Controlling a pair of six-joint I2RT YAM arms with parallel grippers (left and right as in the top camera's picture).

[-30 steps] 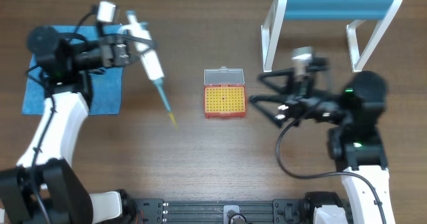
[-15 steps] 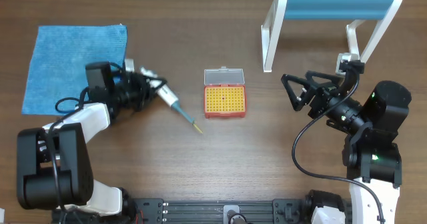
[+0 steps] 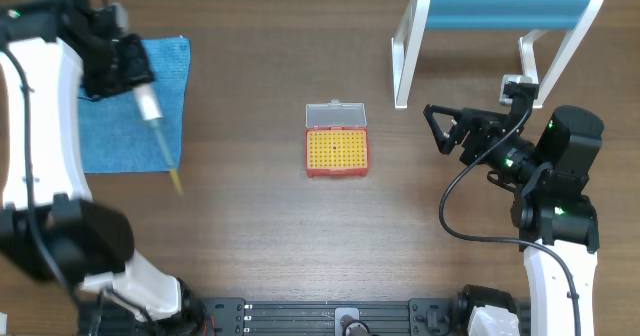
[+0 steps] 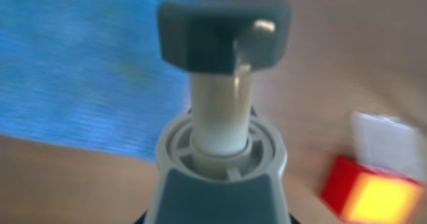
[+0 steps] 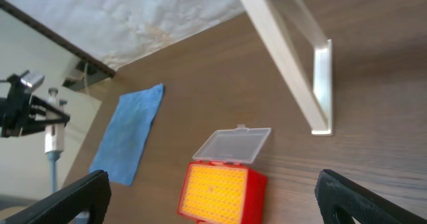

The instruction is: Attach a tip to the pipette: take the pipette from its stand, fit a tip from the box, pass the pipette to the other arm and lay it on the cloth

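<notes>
Clamped on the white plastic pipette [image 3: 152,111] with its grey plunger cap, my left gripper [image 3: 126,69] hangs at the blue woven cloth [image 3: 168,58], on the left side of the brown wooden table [image 3: 260,246]. From the right wrist view the pipette hangs nearly upright, well above the table, so I judge it is not yet laid down. A slim yellow tip [image 3: 176,179] sits on its lower end; seen from above, that end shows just past the cloth's near edge, though with the tool lifted I cannot tell exactly what it is over.

My right gripper [image 3: 438,131] is spread wide with nothing between its fingers, near the white-framed stand with the blue top bar [image 3: 505,9], which holds no pipette. The red box of yellow tips [image 3: 337,152], clear lid folded back, stands between my two arms, well apart from both.

Judging from this, the take from the stand, the tip fitting and the pass between arms are done, since the tipped tool is in the arm on the cloth's side. What is left is the last step: bring the pipette down flat onto the cloth, tip included, let go, and draw clear.
</notes>
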